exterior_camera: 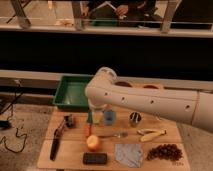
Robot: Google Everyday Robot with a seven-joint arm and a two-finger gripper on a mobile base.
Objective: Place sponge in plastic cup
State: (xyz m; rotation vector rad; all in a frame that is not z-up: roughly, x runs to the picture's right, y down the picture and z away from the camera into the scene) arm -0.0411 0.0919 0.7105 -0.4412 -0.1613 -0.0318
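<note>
We see the sponge as a small pale green block just under the white arm. It lies just left of the plastic cup and above the orange. The end effector sits right at the sponge, largely hidden by the arm, so we cannot tell whether it is clamped on the sponge or apart. The plastic cup stands upright on the wooden worktop, with a metal cup near its right side. Toward the front lie a dark slab, a grey-blue cloth and grapes. A banana lies at the right, and a green tray sits behind the worktop's left end.
</note>
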